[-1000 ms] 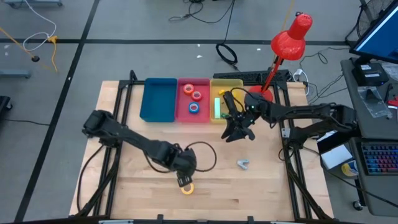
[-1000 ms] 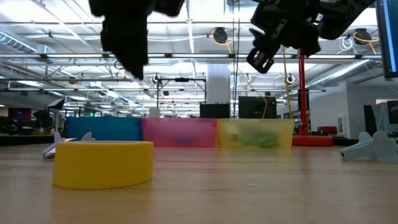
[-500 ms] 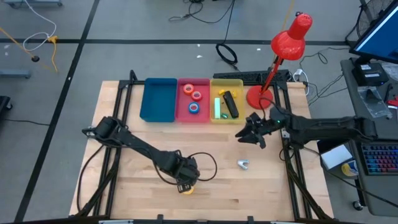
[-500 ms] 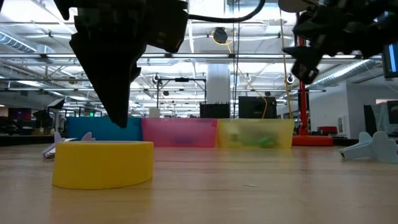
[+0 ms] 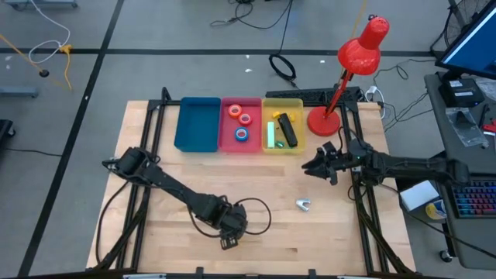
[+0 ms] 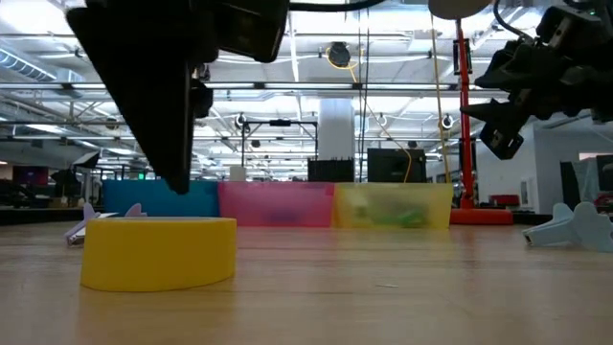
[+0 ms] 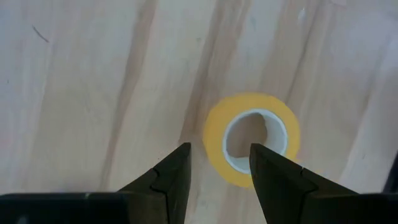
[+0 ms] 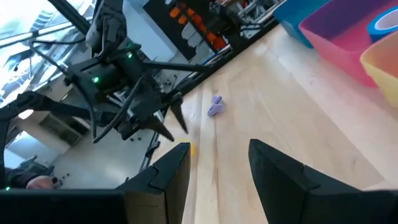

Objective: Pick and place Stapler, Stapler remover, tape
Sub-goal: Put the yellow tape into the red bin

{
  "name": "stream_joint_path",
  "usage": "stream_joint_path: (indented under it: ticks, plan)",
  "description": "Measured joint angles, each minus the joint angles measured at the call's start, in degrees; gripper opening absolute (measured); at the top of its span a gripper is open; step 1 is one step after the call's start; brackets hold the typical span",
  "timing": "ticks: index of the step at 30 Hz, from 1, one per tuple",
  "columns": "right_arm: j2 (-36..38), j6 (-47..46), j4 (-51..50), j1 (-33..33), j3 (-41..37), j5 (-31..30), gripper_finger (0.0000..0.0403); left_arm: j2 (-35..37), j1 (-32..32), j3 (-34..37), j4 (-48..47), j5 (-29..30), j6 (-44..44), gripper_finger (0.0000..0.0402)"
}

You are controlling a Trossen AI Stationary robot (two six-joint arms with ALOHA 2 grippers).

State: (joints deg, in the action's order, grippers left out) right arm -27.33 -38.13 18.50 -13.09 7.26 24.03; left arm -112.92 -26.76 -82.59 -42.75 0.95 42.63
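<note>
Landmark: yellow tape roll (image 6: 159, 252), lying flat on the wooden table (image 5: 263, 194) near its front edge. Left gripper (image 7: 218, 175) hangs straight above the roll, fingers (image 7: 166, 180) parted, one over bare wood beside the roll, the other over its rim; low view shows a gap between the fingertips and the roll's top, nothing grasped. In the high view the left gripper (image 5: 229, 230) hides the roll.

Right of the roll, farther back, a small silvery clawed staple remover (image 5: 302, 204) lies on the table; another pale purple one (image 6: 79, 230) sits just behind the roll on its left.

Beyond that, up and to the right of the roll, right gripper (image 5: 312, 167) is off the table near its right edge, fingers (image 8: 169, 177) spread apart, empty.

Far from the roll, at the back edge: blue bin (image 5: 197, 124), pink bin (image 5: 242, 144) holding red (image 5: 234, 111), orange-red (image 5: 246, 118) and blue (image 5: 242, 133) tape rolls, yellow bin (image 5: 283, 102) with a black stapler (image 5: 287, 130) and a green item (image 5: 271, 133). Red desk lamp (image 5: 364, 43) stands right of the bins.
</note>
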Motion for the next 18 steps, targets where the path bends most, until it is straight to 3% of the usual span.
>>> stream_joint_path:
  ticks: [18]
  plan:
    - [0.81, -0.68, -0.19, -1.35, -0.37, 0.22, 0.0155, -0.5, 1.85, 0.0, -0.72, 1.67, 2.83, 0.0161]
